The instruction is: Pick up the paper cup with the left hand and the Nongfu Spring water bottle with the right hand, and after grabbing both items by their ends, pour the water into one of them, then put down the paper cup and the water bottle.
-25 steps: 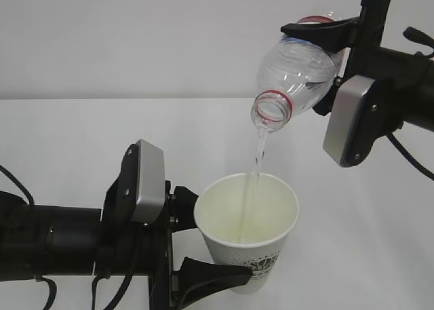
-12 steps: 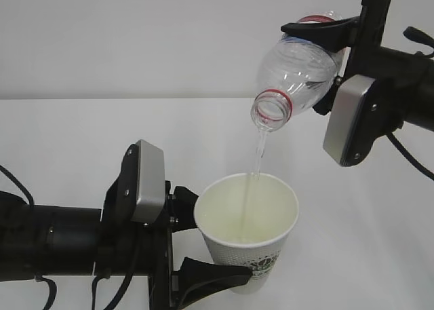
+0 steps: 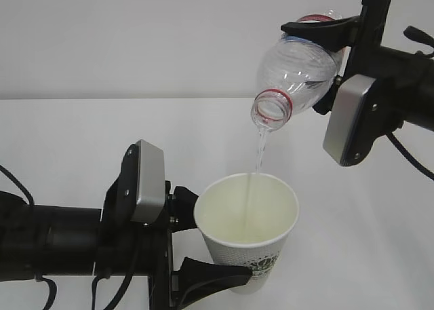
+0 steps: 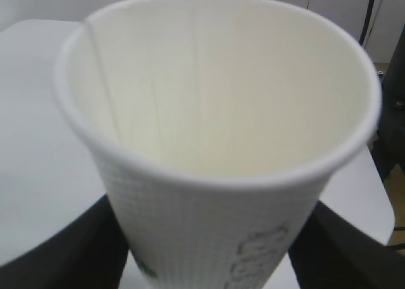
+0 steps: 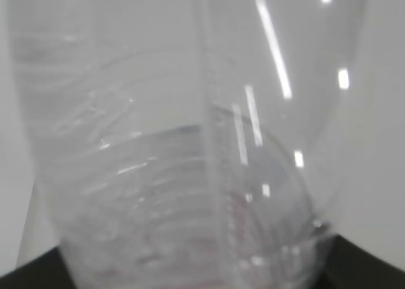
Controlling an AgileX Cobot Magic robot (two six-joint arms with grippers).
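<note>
Two black two-fingered grippers are each holding something above the white table (image 3: 81, 127): the left gripper (image 3: 203, 245) is clamping the small white tapered paper cup (image 3: 247, 232) at near centre. The right gripper (image 3: 325, 59) is gripping the clear ribbed plastic bottle (image 3: 298, 69), tilting it neck-down at far right while a thin stream of clear water (image 3: 258, 154) is falling into the cup.

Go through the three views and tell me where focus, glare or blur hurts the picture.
Exterior view: even, soft light, sharp; the thin clear water stream is faint against white. Left wrist view: the white tapered paper cup fills the frame, its lettering blurred. Right wrist view: the clear ribbed plastic bottle is too close, out of focus, streaked with bright glints.
</note>
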